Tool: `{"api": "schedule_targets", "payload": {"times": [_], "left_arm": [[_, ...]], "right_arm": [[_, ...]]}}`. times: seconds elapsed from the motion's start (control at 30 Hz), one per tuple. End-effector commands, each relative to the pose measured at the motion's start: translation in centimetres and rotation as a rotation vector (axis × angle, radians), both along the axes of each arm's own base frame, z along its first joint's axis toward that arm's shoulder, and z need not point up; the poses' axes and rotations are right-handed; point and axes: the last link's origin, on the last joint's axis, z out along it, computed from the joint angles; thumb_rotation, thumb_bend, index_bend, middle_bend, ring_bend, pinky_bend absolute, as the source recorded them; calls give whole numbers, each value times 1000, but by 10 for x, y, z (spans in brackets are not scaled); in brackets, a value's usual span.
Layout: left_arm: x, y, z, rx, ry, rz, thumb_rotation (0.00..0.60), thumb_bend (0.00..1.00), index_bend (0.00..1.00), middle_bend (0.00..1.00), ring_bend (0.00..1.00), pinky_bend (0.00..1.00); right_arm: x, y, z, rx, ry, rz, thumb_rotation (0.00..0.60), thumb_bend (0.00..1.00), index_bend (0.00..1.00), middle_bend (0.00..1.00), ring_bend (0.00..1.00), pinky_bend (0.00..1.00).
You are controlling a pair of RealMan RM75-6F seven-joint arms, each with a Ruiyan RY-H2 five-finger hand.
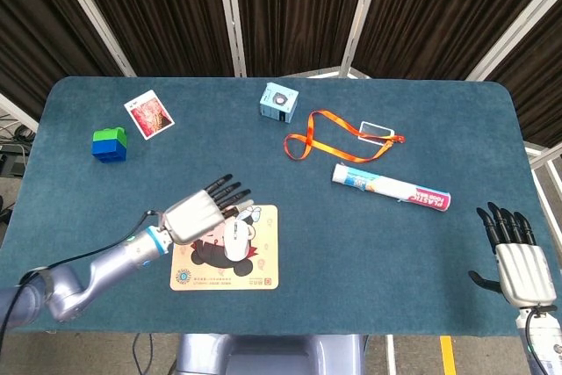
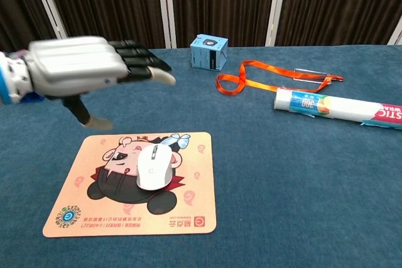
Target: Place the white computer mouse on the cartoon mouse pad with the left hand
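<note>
open cloth all round the cartoon mouse pad (image 2: 129, 183), esp. its right side and near edge; approach free there. white mouse (image 2: 152, 166) sits on the pad's middle. left hand (image 2: 88, 67) hangs above pad's far-left corner, fingers spread, blocking that way in. plastic wrap roll (image 2: 336, 107), orange lanyard (image 2: 264, 73) & blue box (image 2: 209, 51) crowd far right. right hand (image 1: 520, 261) over table's near-right corner.
</note>
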Motion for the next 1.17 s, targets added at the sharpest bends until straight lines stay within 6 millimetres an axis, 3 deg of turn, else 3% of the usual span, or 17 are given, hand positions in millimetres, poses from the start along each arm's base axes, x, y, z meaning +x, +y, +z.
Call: {"api": "schedule_targets", "payload": {"times": [0.03,0.27,0.47,0.67,0.93,1.17], "left_arm": [[-18,-15,38,114,-74,106,600,220,73,0,0,0],[-58,-47,80,276,-142,286,600,201,31,0,0,0],[-98,-80,96,351,-230,471,600,200,0,0,0,0],[-129,-96,109,482,-229,523,600,202,0,0,0,0],[-150,-106,120,549,-228,600,600,204,0,0,0,0],[-153,-110,122,564,-237,613,600,204,0,0,0,0]], "right_arm": [[0,1,0,-5,3,0,600,88,0,0,0,0],[0,2,0,-10,14,2,600,88,0,0,0,0],[0,5,0,-17,22,9,600,87,0,0,0,0],[0,6,0,-20,22,19,600,86,0,0,0,0],[1,5,0,-25,24,19,600,85,0,0,0,0],[1,5,-1,-24,23,19,600,86,0,0,0,0]]}}
